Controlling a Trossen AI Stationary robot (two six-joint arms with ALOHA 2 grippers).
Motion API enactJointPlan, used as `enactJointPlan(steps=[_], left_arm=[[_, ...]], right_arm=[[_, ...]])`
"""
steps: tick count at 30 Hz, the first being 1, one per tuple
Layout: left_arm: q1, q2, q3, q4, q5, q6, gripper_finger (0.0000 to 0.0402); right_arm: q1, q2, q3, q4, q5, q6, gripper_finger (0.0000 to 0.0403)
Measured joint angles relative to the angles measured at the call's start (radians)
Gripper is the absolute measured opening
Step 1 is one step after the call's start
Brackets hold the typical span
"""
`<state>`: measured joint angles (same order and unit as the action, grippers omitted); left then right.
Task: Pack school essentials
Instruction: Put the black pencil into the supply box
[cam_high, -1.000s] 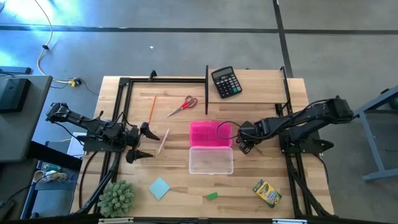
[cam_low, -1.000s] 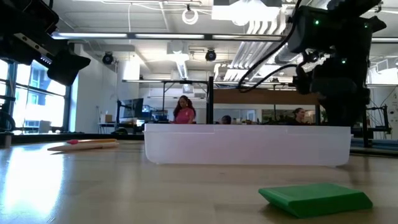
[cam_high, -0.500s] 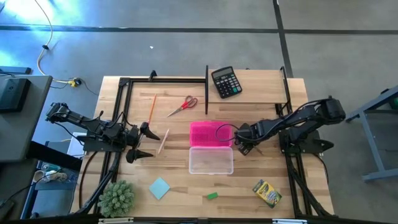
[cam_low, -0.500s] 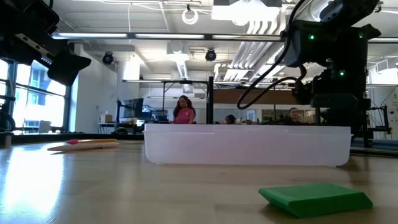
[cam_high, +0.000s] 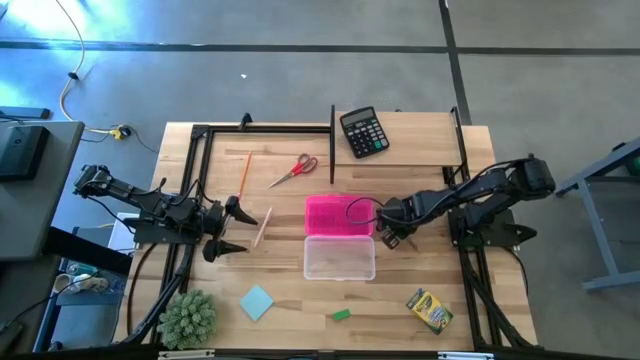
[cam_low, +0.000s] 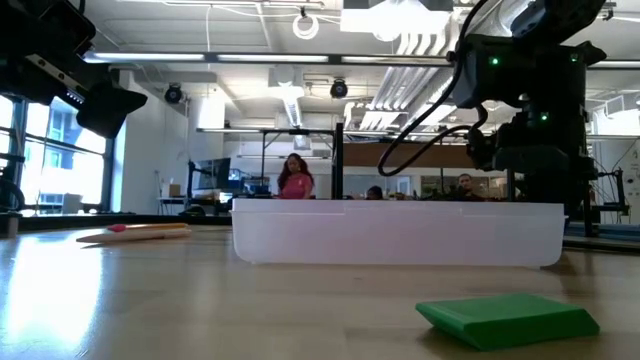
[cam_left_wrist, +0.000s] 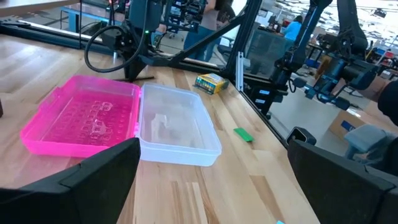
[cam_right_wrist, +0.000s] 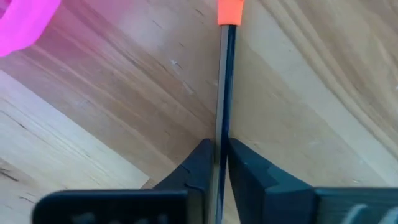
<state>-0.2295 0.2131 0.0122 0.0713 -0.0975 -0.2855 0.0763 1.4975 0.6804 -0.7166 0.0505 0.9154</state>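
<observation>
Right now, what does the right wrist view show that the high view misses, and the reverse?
Only the right wrist view: a thin dark stick with an orange tip, pinched in the shut right pincer.

Only the high view: the black calculator, red-handled scissors, clear plastic box, yellow-green crayon box, green eraser, light blue square notepad, fuzzy green plant, and the open left pincer beside a pale wooden stick.

Both: the pink plastic lid and the wooden table.

case (cam_high: 339, 239): table centre | calculator (cam_high: 363, 131): behind it | eraser (cam_high: 341, 315): in front
</observation>
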Motion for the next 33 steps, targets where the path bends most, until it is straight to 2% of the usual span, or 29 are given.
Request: enactJointPlan(steps=[7,20,33], left_arm=[[0.0,0.0,0.0,0.0,0.0,0.0,0.04],[0.0,0.0,0.0,0.0,0.0,0.0,0.04],[0.0,0.0,0.0,0.0,0.0,0.0,0.04]], right_arm=[[-0.004,0.0,0.0,-0.001,-0.002,0.01,0.0006],[-0.004,0.006,0.034,-0.02,0.003,0.001,0.0002],[-0.001,0.004,0.142,-0.153,0.07,0.001,0.0001]])
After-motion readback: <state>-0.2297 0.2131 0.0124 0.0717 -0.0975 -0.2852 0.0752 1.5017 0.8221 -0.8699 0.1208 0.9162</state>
